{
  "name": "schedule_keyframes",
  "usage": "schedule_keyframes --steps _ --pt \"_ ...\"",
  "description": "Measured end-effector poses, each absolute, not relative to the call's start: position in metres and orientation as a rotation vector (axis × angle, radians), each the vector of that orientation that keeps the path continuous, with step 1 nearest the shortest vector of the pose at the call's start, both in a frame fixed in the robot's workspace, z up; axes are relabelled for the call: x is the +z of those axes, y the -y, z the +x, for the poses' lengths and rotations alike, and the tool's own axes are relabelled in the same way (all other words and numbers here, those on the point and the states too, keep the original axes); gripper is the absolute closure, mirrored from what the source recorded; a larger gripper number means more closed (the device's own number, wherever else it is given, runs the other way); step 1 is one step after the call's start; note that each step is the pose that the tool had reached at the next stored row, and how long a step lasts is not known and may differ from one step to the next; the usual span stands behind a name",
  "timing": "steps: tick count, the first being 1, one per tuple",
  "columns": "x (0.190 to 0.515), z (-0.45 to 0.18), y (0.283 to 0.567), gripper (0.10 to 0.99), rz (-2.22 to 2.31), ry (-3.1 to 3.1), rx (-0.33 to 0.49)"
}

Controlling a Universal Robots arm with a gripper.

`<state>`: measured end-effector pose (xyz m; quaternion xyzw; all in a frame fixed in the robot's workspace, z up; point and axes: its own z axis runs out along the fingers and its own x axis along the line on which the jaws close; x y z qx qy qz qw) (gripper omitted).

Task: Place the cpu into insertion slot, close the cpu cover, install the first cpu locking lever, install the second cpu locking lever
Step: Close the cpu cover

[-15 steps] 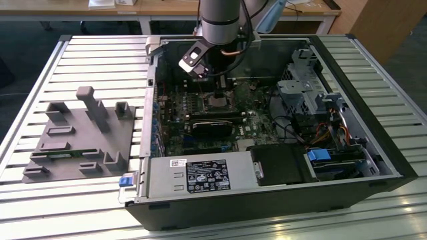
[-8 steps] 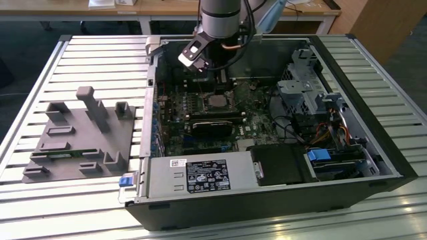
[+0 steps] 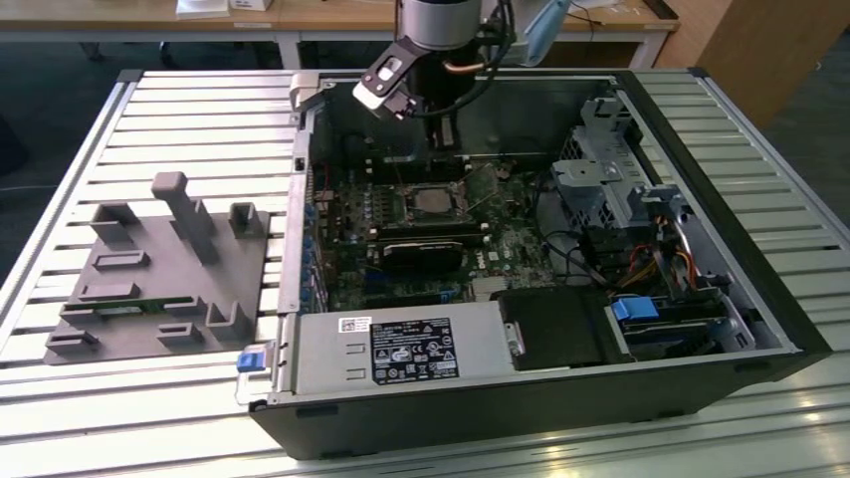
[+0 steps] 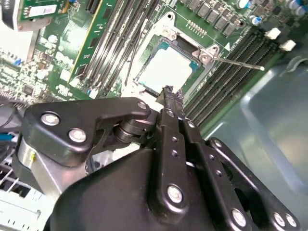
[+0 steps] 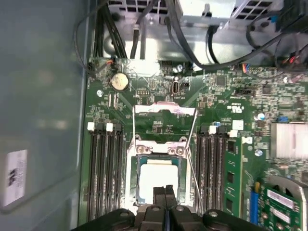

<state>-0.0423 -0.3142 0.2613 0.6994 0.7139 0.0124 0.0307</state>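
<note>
The cpu [image 5: 156,179] lies with its pale silver top up inside the insertion slot [image 5: 136,187]; the same chip [image 4: 166,67] also shows in the second wrist view, and in the exterior view the cpu [image 3: 432,199] sits mid-board. The cpu cover [image 5: 163,109] stands swung open beyond the slot, green board showing through its window. Thin locking levers [image 5: 191,144] stick up free beside the socket, one lever [image 4: 237,63] jutting out sideways. My gripper [image 5: 165,191] hovers just above the chip's near edge, shut with nothing between its fingers [image 4: 169,96]. From outside, the gripper [image 3: 447,137] hangs over the case's back part.
Long black memory slots [image 5: 103,168] flank the socket on both sides. A grey power supply box [image 3: 398,354] lines the case's front, and drive cages with cables [image 3: 624,189] fill the exterior view's right. A grey fixture block [image 3: 159,269] sits on the slatted table [image 3: 173,100].
</note>
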Motion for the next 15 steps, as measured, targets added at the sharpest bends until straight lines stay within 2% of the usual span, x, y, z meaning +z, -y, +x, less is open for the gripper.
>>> schedule_keyframes --steps 15 --pt "0.262 -0.029 0.324 0.969 2.17 -2.213 0.034"
